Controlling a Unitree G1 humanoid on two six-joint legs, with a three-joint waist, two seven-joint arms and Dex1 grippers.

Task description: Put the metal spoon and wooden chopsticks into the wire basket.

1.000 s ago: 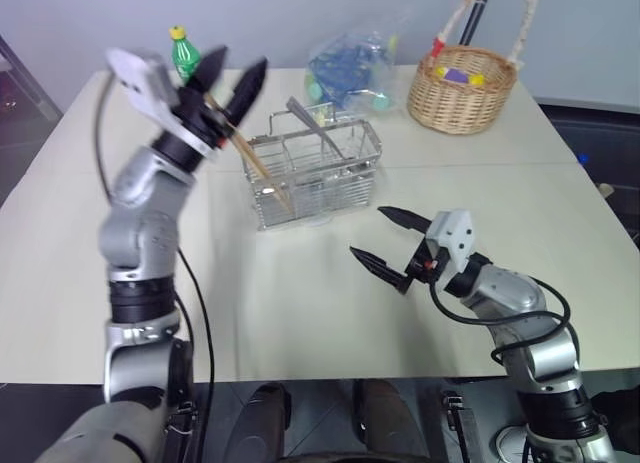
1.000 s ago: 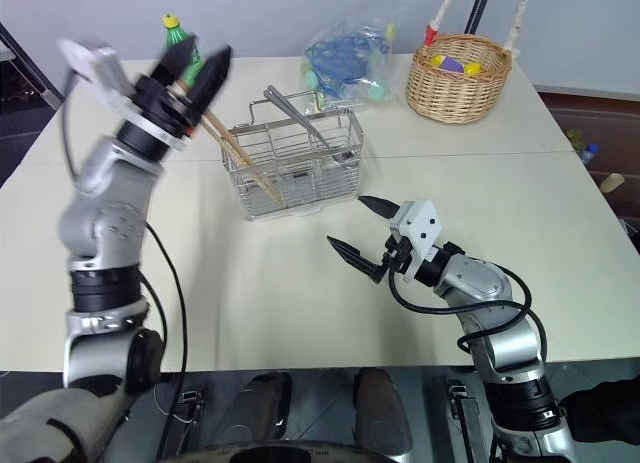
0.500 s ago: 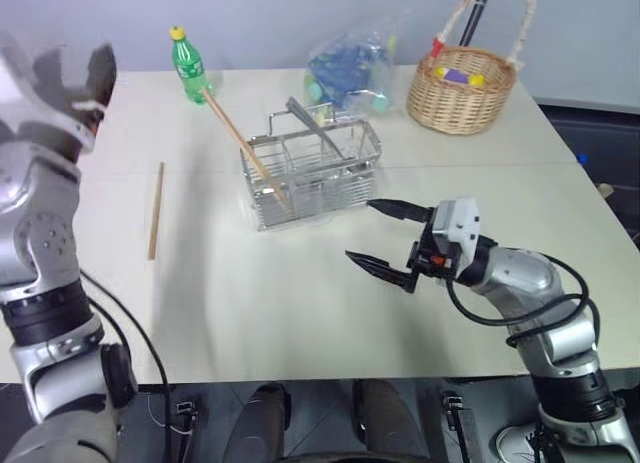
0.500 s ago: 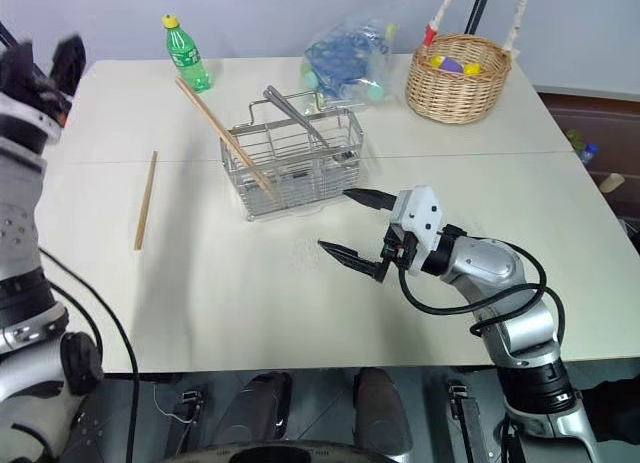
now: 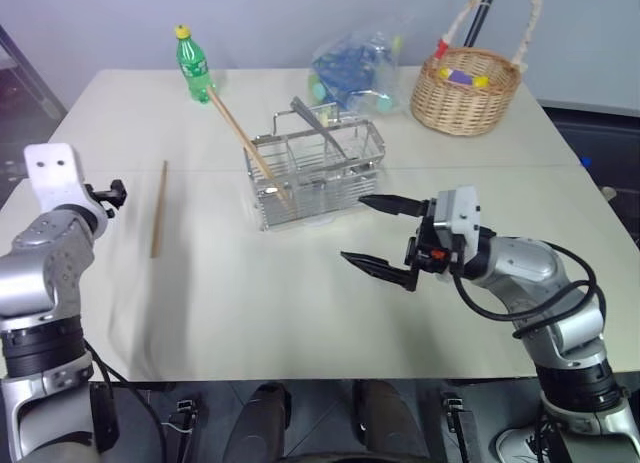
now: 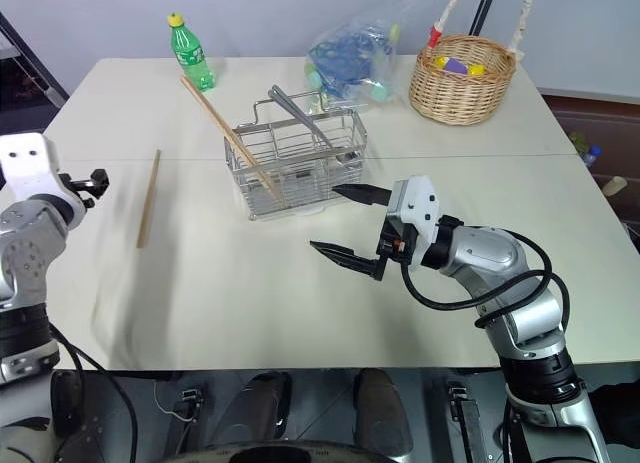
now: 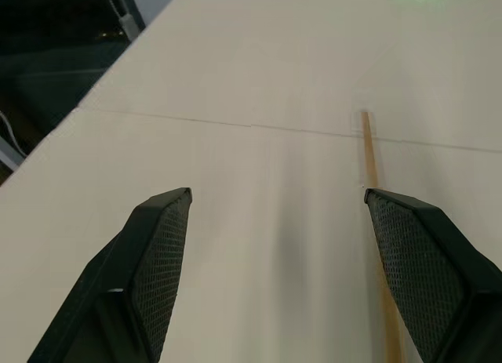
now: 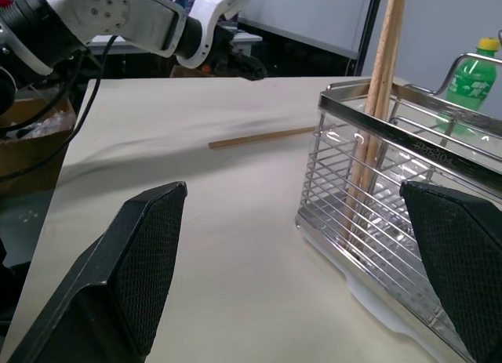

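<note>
One of the wooden chopsticks (image 5: 248, 143) is seen leaning in the wire basket (image 5: 316, 174) (beside the metal spoon (image 5: 318, 124)); another (image 5: 158, 208) lies left of it. Both the left gripper (image 7: 276, 222) and right gripper (image 5: 378, 235) are spread, empty.

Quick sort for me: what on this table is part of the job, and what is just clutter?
Job:
wire basket
chopstick in the basket
chopstick lying on the table
spoon in the basket

Clutter:
green bottle
wicker basket
plastic bag
</note>
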